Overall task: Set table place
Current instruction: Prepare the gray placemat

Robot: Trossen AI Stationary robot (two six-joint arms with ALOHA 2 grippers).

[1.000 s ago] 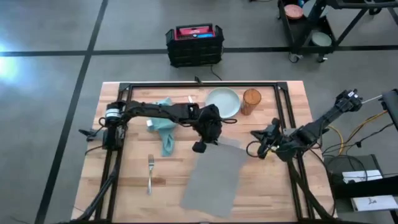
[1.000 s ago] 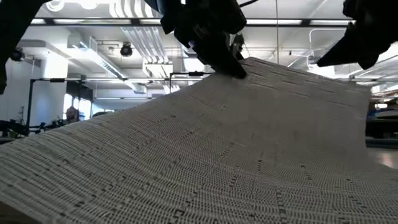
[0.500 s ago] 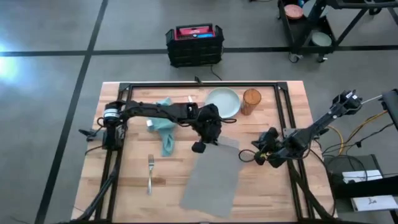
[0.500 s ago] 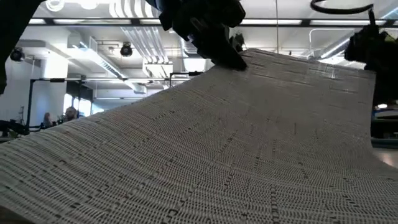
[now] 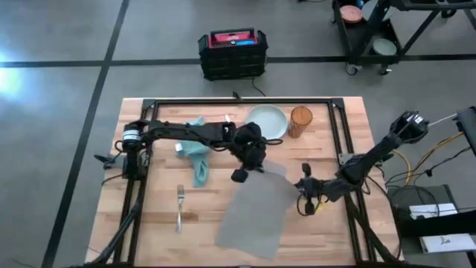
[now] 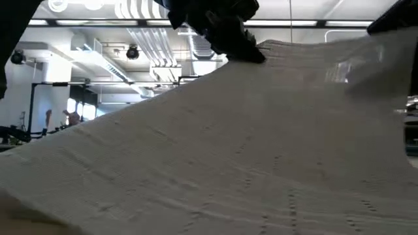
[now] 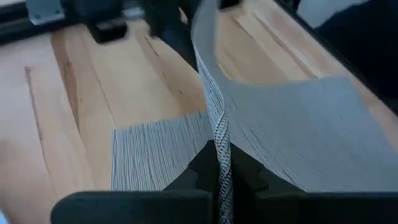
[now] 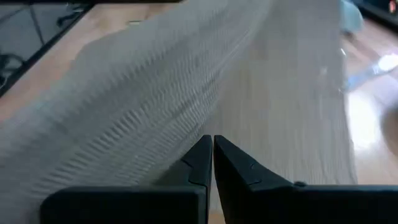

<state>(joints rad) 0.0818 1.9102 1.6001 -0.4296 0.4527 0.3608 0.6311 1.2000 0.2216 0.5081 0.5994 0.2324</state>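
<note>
The grey woven placemat [image 5: 256,216] lies aslant in the middle of the table [image 5: 160,223], its near end on the wood and its far end raised. It fills the low view as a slope [image 6: 228,163]. My left gripper [image 5: 239,176] is shut on its far left corner. My right gripper [image 5: 300,198] is shut, low at the placemat's right edge [image 8: 155,93]. The teal napkin [image 5: 195,152] and the fork [image 5: 179,207] lie to the left. The pale plate [image 5: 266,121] and the amber glass [image 5: 300,120] stand at the far edge. My left gripper pinches the placemat's edge at its far left corner [image 7: 217,134] between its two fingers, coming from above and slanting down. That corner is lifted clear and the mat bends down from it to the near end, which rests on the table. My right gripper's shut fingertips [image 8: 203,152] are at the mat's right edge; I cannot tell whether they touch it.
A black metal frame [image 5: 338,141] stands over the table, with posts at both sides. A black crate [image 5: 232,53] sits on the floor beyond the far edge. Bare wood shows at the near left around the fork and at the table's right side.
My right gripper has gone toward the table's near edge and a little left, coming down to the placemat's right edge. My left gripper has kept the far corner raised, nearly where it was.
</note>
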